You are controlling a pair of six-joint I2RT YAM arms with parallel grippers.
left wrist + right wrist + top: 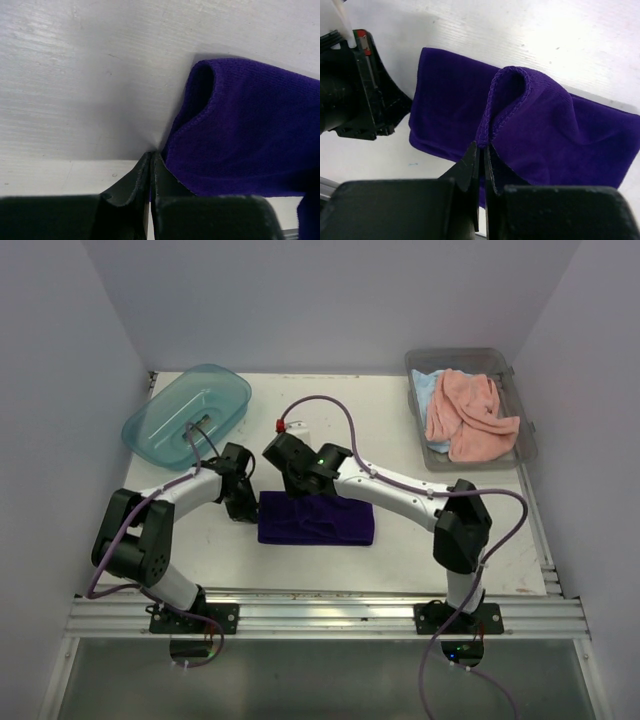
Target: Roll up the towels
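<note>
The dark purple towel (330, 525) lies folded flat on the white table, in the middle. My left gripper (245, 505) is at its left edge, shut on a lifted corner of the purple towel (250, 140); a sliver of purple shows between the closed left gripper tips (151, 154). My right gripper (295, 485) is over the towel's far left part, shut on a raised fold of the purple towel's hem (510, 95), which is pinched at the right gripper tips (482, 146). The salmon pink towel (470, 415) and the light blue towel (428, 388) lie in the bin.
A clear grey plastic bin (527, 445) stands at the back right with the two other towels in it. A teal translucent tub (215, 390) stands at the back left. The left arm's wrist (350, 100) is close beside the towel's left edge.
</note>
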